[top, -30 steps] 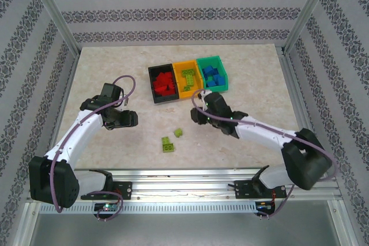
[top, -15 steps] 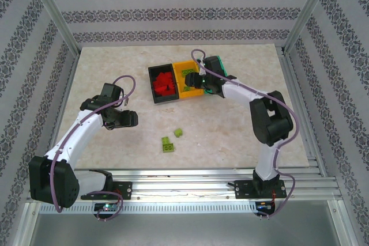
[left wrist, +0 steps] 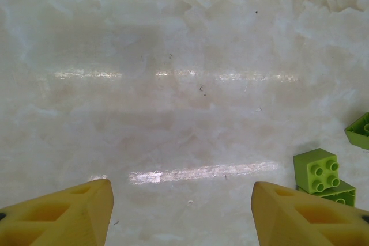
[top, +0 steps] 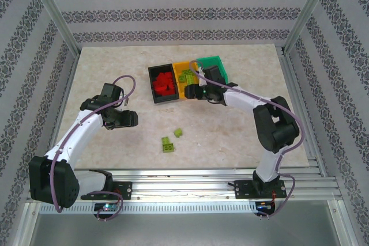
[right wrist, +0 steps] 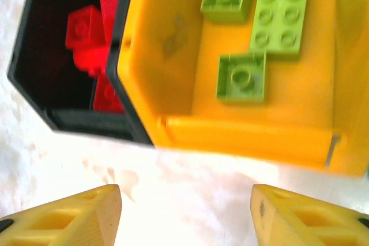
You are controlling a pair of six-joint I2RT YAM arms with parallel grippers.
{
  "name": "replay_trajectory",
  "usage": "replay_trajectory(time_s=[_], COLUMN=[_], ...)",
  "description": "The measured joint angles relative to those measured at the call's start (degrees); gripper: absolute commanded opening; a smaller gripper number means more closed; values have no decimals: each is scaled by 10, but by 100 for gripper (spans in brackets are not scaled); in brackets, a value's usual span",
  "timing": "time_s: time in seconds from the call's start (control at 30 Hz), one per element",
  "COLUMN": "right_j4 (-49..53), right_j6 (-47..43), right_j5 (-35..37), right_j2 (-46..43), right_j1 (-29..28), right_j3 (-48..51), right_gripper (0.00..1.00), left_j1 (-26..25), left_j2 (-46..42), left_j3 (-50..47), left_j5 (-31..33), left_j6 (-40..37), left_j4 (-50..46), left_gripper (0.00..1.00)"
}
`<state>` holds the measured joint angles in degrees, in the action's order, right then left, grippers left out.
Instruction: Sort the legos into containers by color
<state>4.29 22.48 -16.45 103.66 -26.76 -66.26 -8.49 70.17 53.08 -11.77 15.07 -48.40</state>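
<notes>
The right fingers (right wrist: 75, 214) are released, with nothing between them, hanging just short of the near wall of the yellow bin (right wrist: 248, 139). Past that wall, straight ahead of them, several green bricks (right wrist: 241, 78) lie on the bin floor, and ahead to their left the black bin (right wrist: 86, 122) holds the red bricks (right wrist: 86, 27). The teal bin (top: 214, 61) sits beyond the right wrist. The left fingers (left wrist: 63, 211) are likewise spread and empty over bare desk (left wrist: 173, 84), with the loose green bricks (left wrist: 317, 169) just ahead and to their right. A drop into the yellow bin looks done, so the step in hand is going back for the remaining green pieces. That calls for one pair of fingers to settle astride a loose brick and close; the two pairs are about equally near. A second ago the right arm reached low over the desk on the near side of the bins, then went over the yellow bin, and now it has drawn back to the bin's near edge; the left arm and the loose bricks have not moved
</notes>
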Motion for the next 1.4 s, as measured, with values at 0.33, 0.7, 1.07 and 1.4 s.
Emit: replay_trajectory(time_s=[0.33, 0.7, 1.07, 1.4], right_j4=[-4, -23, -24, -15], right_j6=[-32, -32, -29, -27], right_j5=[43, 134, 160, 160], right_j2=[-84, -111, -112, -111], right_j1=[-65, -160, -196, -204], right_j3=[115, 152, 155, 178], right_gripper=[62, 61, 60, 60], left_j1=[0, 0, 0, 0], left_j2=[0, -1, -2, -5], left_j3=[0, 0, -1, -2], left_j5=[0, -2, -2, -5], left_j6=[-1, -1, -1, -1], left_j4=[0, 0, 0, 0], left_gripper=[65, 65, 65, 65])
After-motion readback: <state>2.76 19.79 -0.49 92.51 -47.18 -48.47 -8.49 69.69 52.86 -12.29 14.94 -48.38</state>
